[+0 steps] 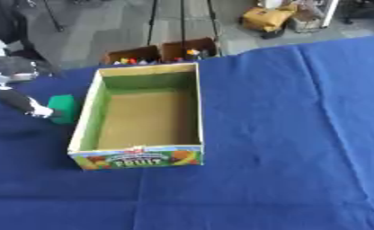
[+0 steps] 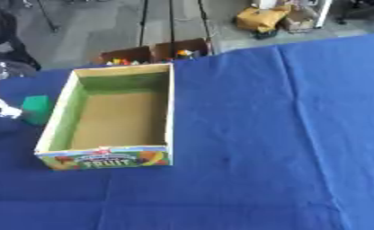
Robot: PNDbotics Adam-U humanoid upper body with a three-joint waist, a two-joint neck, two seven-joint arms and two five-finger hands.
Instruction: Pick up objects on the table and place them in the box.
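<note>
Left eye view shows an open cardboard box (image 1: 140, 117) standing on a counter (image 1: 284, 134) covered in a dark blue cloth. The box is a shallow tray with a brown floor, green inner walls and pale rims; its near outer wall carries a colourful printed label with the word FRUIT. Nothing lies inside it.

Just beside the box's left wall sits a green block (image 1: 63, 108), resting on the blue cloth outside the box, near the middle of that wall's length. In the right eye view the same block appears close to the picture's left edge.

The left robot hand (image 1: 21, 103) comes in from the left edge, dark with a pale tip, and reaches toward the green block. Its tip touches or nearly touches the block's left side; which of the two cannot be told. How its fingers stand, spread or closed, cannot be told either, as that part is blurred and partly cut off by the edge.

The right robot hand shows in neither view.

Beyond the counter's far edge, on the grey floor, stand two small brown cartons (image 1: 162, 52) holding small coloured items, and a yellow bag (image 1: 267, 18) lies farther back.
</note>
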